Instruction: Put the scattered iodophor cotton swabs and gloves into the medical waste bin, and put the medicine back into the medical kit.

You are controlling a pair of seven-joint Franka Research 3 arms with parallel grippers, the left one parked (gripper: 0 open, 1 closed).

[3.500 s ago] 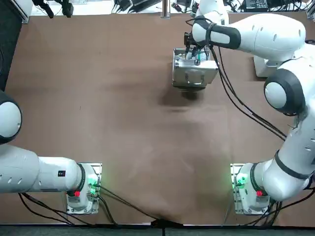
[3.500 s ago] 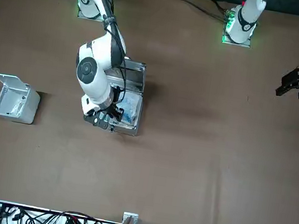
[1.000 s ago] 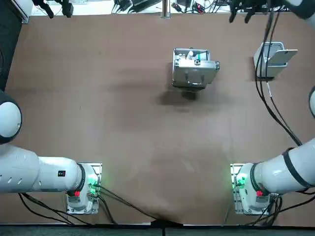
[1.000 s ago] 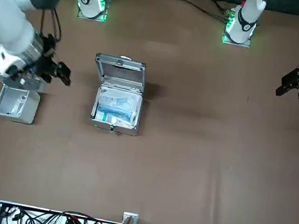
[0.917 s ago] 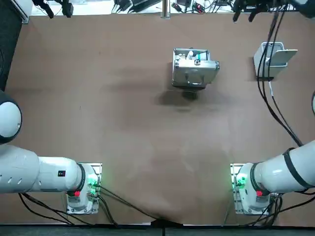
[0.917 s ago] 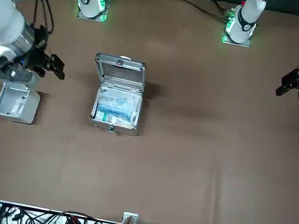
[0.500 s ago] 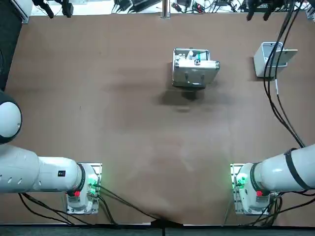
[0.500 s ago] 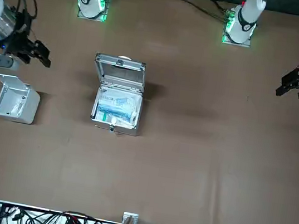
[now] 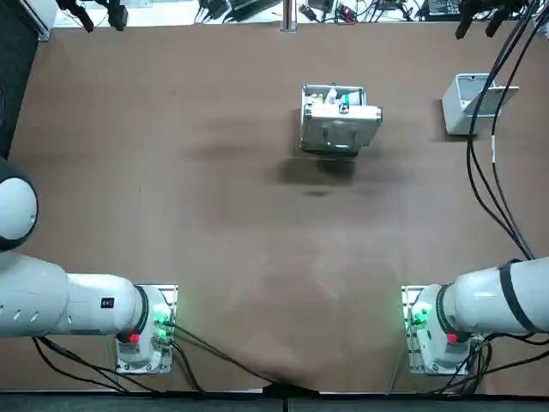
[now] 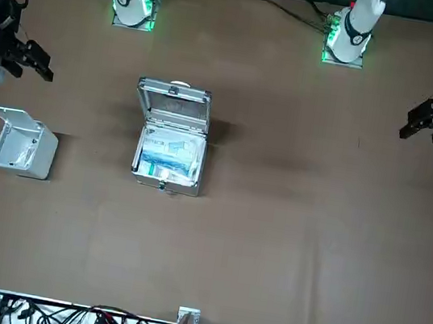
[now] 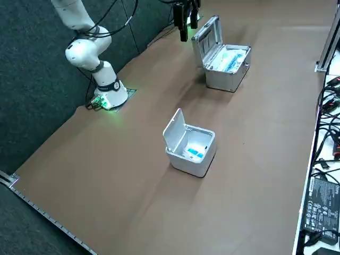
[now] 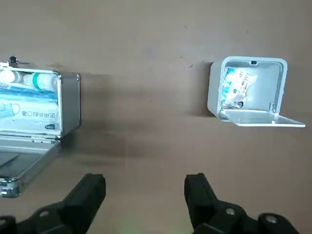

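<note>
Right wrist view shows the right gripper [image 12: 144,187] spread wide and empty, hanging above the brown tabletop [image 12: 146,44]. Beyond it, the small white flip-lid plastic waste bin [image 12: 213,95] holds blue-and-white waste items [image 12: 234,87]. The open silver metal medical kit [image 12: 70,105] holds white medicine bottles [image 12: 19,78]. Nothing loose shows, so the sorting looks finished.

Brown table [image 9: 257,232], black cables [image 9: 236,9] tangled along its far edge.
</note>
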